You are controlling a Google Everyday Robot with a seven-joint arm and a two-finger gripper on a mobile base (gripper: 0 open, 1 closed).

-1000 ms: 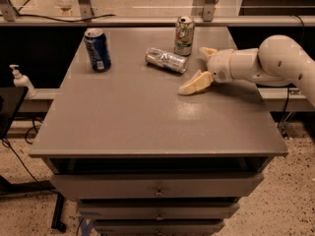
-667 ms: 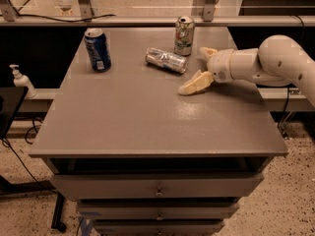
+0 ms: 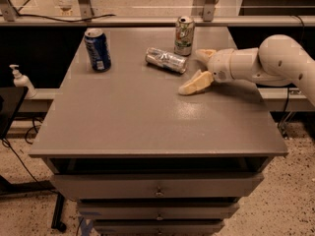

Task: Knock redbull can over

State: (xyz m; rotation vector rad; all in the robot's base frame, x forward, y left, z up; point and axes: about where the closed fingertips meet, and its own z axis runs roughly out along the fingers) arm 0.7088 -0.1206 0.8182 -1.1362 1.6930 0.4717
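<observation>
The redbull can [image 3: 166, 60], slim and silver-grey, lies on its side near the back middle of the grey table [image 3: 147, 117]. My gripper [image 3: 196, 70] is just right of the can, low over the table, with its cream fingers [image 3: 196, 83] spread apart and empty. One finger points forward-left, the other back toward the white-and-green can. It does not touch the redbull can.
A wider dark-blue can [image 3: 97, 49] stands upright at the back left. A white-and-green can [image 3: 184, 35] stands upright behind the redbull can. A soap dispenser [image 3: 22, 81] stands left of the table. Drawers are below the front edge.
</observation>
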